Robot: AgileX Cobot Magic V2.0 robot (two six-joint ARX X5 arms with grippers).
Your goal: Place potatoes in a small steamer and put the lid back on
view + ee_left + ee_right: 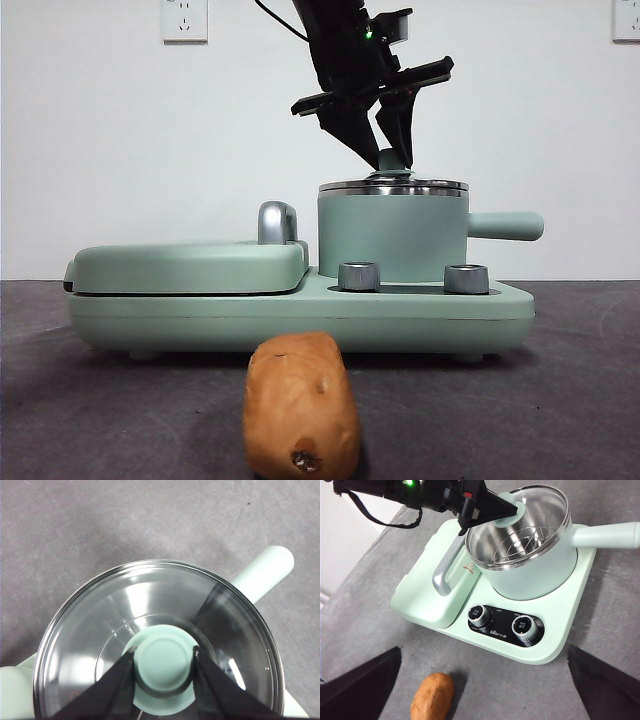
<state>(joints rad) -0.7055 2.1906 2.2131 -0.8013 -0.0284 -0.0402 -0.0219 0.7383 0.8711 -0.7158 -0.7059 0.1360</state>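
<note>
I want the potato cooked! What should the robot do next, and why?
Probably lift the lid off. The left end effector is shut on its knob, the lid covers the steamer, and the potato lies on the table, below the open right end effector.

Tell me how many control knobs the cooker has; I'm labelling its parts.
2. Both sit on the front of the cooker base, below the small steamer: one knob nearer the griddle cover, the other knob nearer the steamer's handle side. None seem hidden.

Even, bright lighting is seen; glare is thrown on the lid [150, 610]; a soft shadow is cast beside the potato [432, 699]; near potato slightly blurred.
</note>
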